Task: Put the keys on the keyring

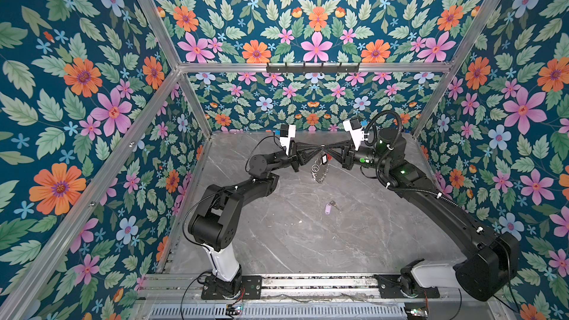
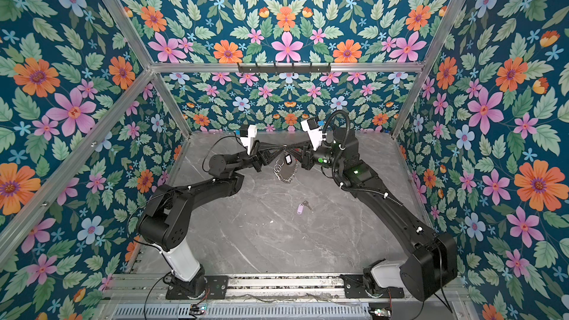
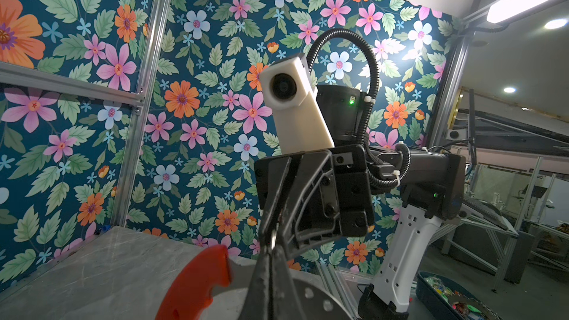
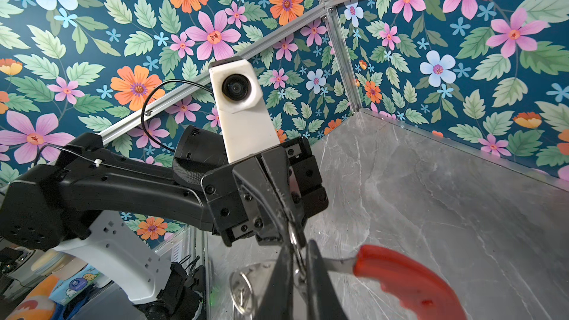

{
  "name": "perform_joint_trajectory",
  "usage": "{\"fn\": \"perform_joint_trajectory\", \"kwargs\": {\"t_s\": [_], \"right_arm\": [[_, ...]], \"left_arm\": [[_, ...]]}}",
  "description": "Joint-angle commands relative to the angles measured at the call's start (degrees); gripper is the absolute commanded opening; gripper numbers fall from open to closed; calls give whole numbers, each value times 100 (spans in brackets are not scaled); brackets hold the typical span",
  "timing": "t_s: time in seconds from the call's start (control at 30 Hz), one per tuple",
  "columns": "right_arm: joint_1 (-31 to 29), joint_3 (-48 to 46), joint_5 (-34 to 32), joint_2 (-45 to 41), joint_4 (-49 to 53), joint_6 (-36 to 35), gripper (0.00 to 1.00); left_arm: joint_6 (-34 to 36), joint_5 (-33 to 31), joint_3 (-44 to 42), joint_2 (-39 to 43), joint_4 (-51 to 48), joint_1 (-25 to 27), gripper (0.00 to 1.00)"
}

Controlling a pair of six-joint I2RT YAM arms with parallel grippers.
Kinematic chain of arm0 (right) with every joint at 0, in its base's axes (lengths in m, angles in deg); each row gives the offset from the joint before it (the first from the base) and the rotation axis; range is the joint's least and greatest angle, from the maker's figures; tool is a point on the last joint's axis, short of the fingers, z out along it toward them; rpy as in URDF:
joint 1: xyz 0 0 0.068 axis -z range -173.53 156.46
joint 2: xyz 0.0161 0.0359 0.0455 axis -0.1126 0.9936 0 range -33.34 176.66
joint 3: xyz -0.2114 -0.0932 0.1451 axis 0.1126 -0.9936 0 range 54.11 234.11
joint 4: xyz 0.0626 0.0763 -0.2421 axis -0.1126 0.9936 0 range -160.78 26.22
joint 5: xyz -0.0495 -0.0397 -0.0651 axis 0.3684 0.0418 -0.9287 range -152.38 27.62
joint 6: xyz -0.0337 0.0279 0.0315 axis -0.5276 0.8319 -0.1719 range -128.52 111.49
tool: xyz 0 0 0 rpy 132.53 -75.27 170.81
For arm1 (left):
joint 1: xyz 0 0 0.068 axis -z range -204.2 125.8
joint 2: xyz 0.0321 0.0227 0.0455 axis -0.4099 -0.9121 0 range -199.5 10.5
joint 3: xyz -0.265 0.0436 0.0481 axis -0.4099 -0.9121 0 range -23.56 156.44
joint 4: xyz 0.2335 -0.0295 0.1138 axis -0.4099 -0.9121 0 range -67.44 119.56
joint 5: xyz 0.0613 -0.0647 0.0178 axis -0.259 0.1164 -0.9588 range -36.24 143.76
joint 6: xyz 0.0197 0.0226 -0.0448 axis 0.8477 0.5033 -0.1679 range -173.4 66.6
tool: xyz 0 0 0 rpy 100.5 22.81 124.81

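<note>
keyring (image 1: 321, 170) is off the table (image 1: 292, 241) — hanging in the air over the table's 12 o'clock end in both top views. its small silver rings (image 1: 320, 177) droop at the loop's 6 o'clock, and the red section (image 1: 329, 157) sits at about 2 o'clock. black-framed tag key (image 1: 324, 159) hangs against the loop just under the fingertips; can't tell if it's threaded on or only lying against it

left gripper (image 1: 318, 148) comes in from 9 o'clock and right gripper (image 1: 327, 149) from 3 o'clock, tips meeting at the loop's 12 o'clock. left is clenched on the keyring's metal band. right is clenched on it too — right wrist view shows the band pinched between its fingers (image 4: 318, 290), red section (image 4: 409, 281) sticking out to one side. left wrist view has the same red section (image 3: 194, 284) beside the closed left fingers (image 3: 261, 287)

lilac tag key (image 1: 328, 208) lies flat on the table at the keyring's 6 o'clock, well apart from it and from both grippers
</note>
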Motion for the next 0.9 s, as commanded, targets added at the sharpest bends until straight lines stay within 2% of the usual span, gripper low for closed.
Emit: {"fn": "perform_joint_trajectory", "kwargs": {"t_s": [0.0, 0.1, 0.43, 0.53, 0.57, 0.63, 0.73, 0.87], "right_arm": [[-24, 30, 45, 5, -183, 55, 4], [-23, 35, 27, -12, -154, 36, 0], [-24, 191, -107, -43, 147, -182, 0], [-24, 355, -229, -48, 538, -504, 0], [-24, 431, -285, -43, 728, -672, 0], [-22, 569, -420, -23, 1145, -1030, 0], [-23, 799, -668, 36, 1805, -1634, 0], [-33, 1062, -1010, 116, 2480, -2344, 0]], "left_arm": [[1, -4, 59, 9, 225, 0, 0], [-7, 2, 58, 18, 225, 0, 0], [22, 45, 111, 9, 164, 0, 0], [286, 172, 56, 66, -72, -9, 12], [515, 208, -5, 145, -252, -25, 19], [1167, 248, -145, 339, -809, -35, 25], [2598, 245, -252, 753, -2414, -35, 27], [4672, 86, -28, 1212, -5023, -26, 27]]}}
